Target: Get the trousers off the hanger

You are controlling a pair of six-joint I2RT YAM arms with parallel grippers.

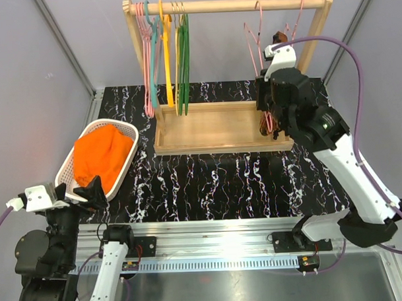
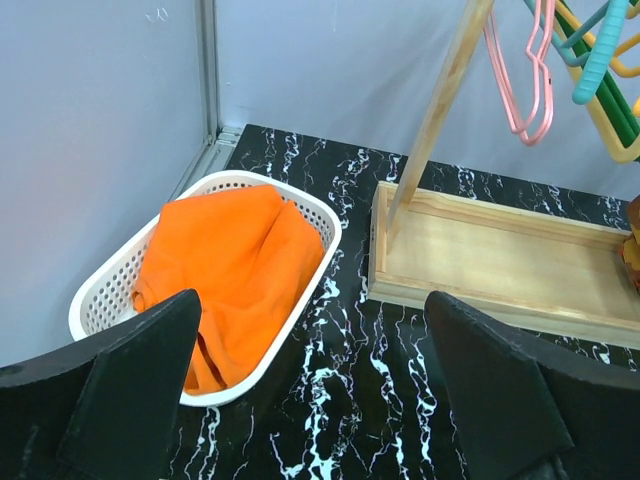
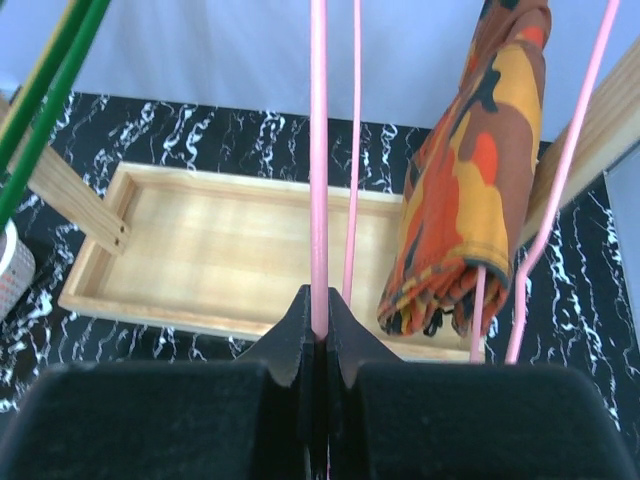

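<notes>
Right now your right gripper (image 3: 318, 305) has its fingers pressed together on a vertical wire of the hanger (image 3: 318, 150), which hangs from the wooden rack (image 1: 229, 4) above the tray base (image 3: 230, 250). Just to that side, a patterned garment (image 3: 470, 180) hangs folded over another pink wire, apart from your clamped one. The trousers (image 1: 103, 154) lie bunched in the white basket (image 1: 68, 165) at the table's left, well apart from the hanger. Your left gripper (image 2: 312, 300) hovers by the basket's near end, fingers spread wide and holding nothing.
</notes>
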